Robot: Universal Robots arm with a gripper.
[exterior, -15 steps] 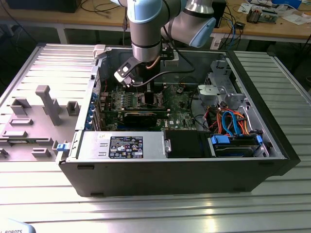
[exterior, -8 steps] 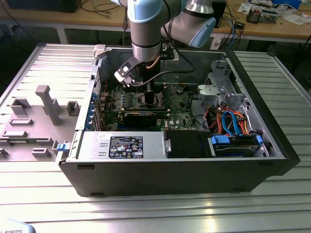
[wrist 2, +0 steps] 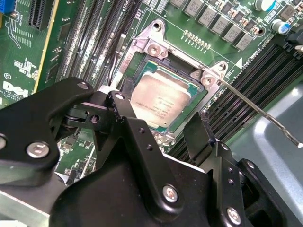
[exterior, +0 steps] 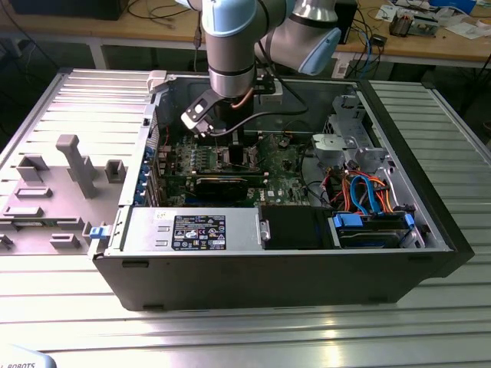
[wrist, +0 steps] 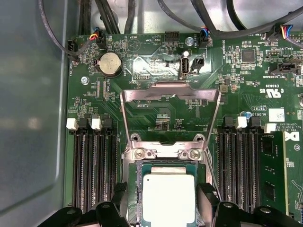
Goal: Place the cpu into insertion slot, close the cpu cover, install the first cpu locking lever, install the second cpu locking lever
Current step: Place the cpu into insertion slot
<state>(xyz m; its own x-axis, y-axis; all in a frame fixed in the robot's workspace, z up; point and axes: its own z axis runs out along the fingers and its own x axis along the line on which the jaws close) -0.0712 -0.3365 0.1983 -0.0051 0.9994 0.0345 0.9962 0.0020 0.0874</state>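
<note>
Dull silver-grey cpu (wrist: 168, 201) lies flat in the metal-rimmed square insertion slot (wrist: 163, 165), directly between the black pincer's (wrist 2: 157, 113) spread fingers (wrist 2: 115, 100). Pincer released, grasping nothing. Thin silver cpu cover (wrist: 170, 86) stands swung open.

I see the cpu (wrist: 169, 201) topped in dull silver-grey. The insertion slot (wrist: 165, 152) around it has a bright silver rim, set on the green motherboard (wrist: 156, 109). The gripper (wrist 2: 156, 113) is matte black with silver screw heads. The memory slots (wrist: 94, 161) are black with white end clips. In the exterior view, blue and orange cables (exterior: 368, 192) show inside the black computer case (exterior: 268, 280), which stands on a ribbed silver-grey worktop (exterior: 230, 337).
</note>
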